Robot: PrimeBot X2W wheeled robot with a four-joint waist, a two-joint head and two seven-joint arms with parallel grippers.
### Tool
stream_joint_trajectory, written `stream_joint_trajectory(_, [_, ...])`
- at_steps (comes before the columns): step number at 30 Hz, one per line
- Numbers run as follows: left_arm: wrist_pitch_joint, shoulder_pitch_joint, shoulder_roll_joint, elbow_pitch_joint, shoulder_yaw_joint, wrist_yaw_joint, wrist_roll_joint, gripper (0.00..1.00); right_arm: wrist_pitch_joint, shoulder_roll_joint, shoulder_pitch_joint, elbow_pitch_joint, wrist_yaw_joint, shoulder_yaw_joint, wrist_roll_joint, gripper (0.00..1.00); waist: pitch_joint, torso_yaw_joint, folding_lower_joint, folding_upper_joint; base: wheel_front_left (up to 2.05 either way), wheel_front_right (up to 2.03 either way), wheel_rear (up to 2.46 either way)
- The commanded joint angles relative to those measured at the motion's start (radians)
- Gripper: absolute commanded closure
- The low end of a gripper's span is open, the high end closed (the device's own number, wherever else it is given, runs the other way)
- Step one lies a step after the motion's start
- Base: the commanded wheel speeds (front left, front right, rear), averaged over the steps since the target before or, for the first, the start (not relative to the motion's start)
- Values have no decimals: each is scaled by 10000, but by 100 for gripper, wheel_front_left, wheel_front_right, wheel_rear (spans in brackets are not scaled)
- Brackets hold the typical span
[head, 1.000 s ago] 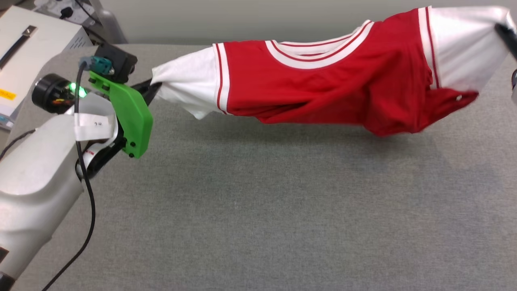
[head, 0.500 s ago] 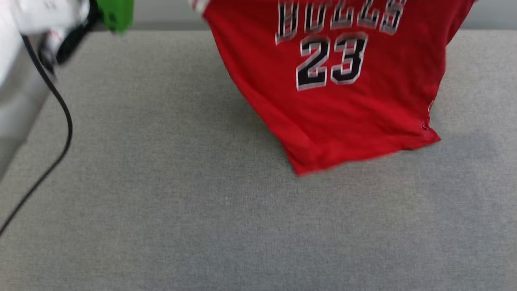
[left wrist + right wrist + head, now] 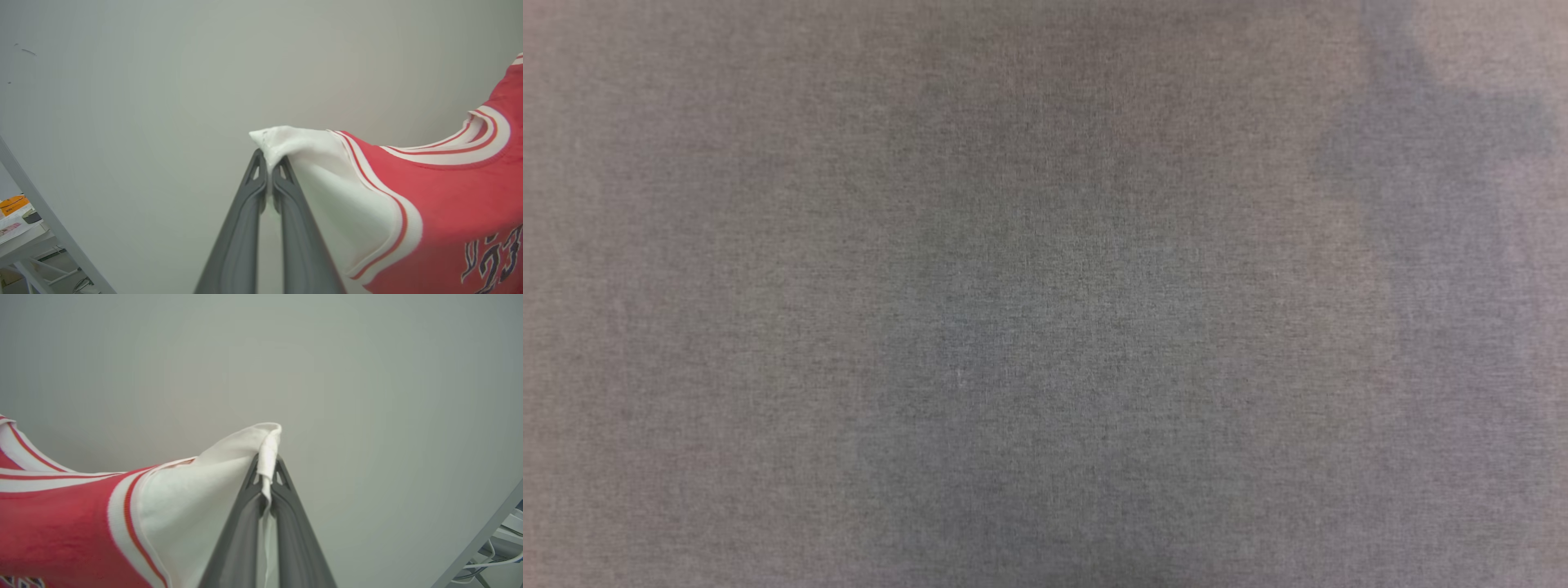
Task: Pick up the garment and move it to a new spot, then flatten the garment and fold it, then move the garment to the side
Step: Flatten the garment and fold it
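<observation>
Red jersey (image 3: 429, 196), bunched a second ago, hangs unfurled, left gripper (image 3: 269, 163) and right gripper (image 3: 267, 465) each clamped on a white sleeve (image 3: 196, 498). The head camera now faces grey cloth surface (image 3: 1045, 294), so laying flat seems next.

We look down on a grey woven worktop (image 3: 849, 343), with a darker shadow (image 3: 1429, 147) at upper right. The left wrist view gives us a plain pale wall (image 3: 143, 81), evenly lit, with a slanted grey bar (image 3: 49, 216) and a cluttered white shelf (image 3: 24, 239) at lower left.
</observation>
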Motion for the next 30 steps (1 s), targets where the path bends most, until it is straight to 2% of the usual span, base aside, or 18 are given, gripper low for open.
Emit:
stream_joint_trajectory(1, [-98, -352, -38, 207, 19, -44, 95, 100, -156, 127, -356, 196, -7, -36, -122, 100, 490, -62, 0, 0, 0, 0, 0])
stream_joint_trajectory(6, [-514, -940, -237, 974, -27, -117, 83, 100, -518, 547, -1181, 1025, -7, 151, -354, 100, 876, -61, 0, 0, 0, 0, 0])
stream_joint_trajectory(12, [-982, -560, -428, 1743, -317, -175, -109, 100, -1078, 887, -941, 1716, -7, 690, -119, 100, 1261, -77, 0, 0, 0, 0, 0])
stream_joint_trajectory(17, [-1616, 381, -443, 2292, -548, -194, -399, 100, -1685, 1244, 8, 2149, -7, 1243, 401, 100, 1202, -132, 0, 0, 0, 0, 0])
stream_joint_trajectory(23, [-2370, 2010, -362, 2513, -964, -198, -808, 100, -2473, 1568, 1517, 2369, -7, 1840, 1233, 100, 642, -118, 0, 0, 0, 0, 0])
stream_joint_trajectory(30, [-3055, 4364, -314, 2358, -1295, -200, -1213, 100, -3264, 1444, 3840, 1917, -7, 2740, 2247, 100, -458, -14, 0, 0, 0, 0, 0])
